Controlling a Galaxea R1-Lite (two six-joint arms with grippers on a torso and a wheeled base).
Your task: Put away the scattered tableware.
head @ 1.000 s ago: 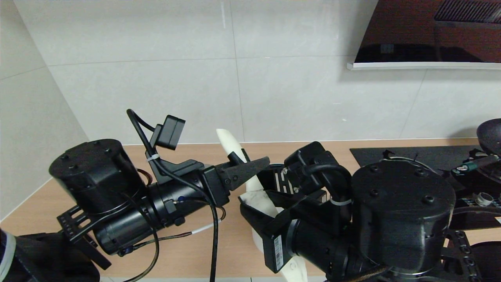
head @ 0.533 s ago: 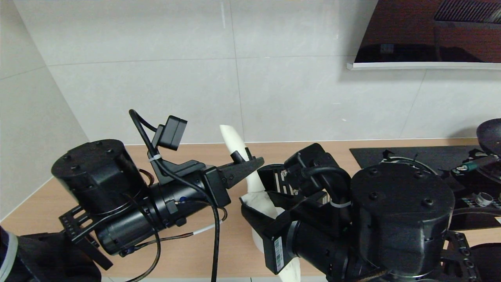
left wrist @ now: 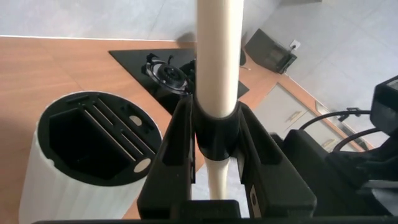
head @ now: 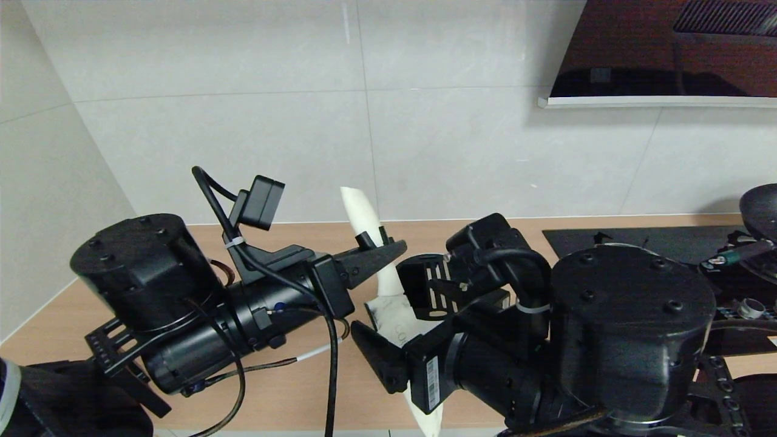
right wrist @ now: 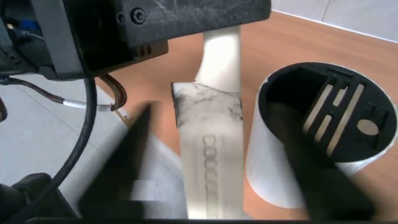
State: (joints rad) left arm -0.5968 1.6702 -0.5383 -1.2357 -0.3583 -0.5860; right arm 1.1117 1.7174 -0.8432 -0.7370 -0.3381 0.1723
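Left tool (left wrist: 215, 118) clamping white knife (left wrist: 216, 50), right tool (right wrist: 217, 168) spread, holder (right wrist: 280, 180) beside

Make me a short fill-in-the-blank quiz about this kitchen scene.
The left end effector is shut on the cream-white ceramic knife's ____.
The right end effector is ____, straddling the blade.
The white cylindrical holder with black slotted insert stands on a ____ countertop.
Missing words: handle; open; wooden.

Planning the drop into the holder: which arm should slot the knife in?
Left. The left hand is shut on the knife handle, with the holder close by; the right hand is open, not gripping.
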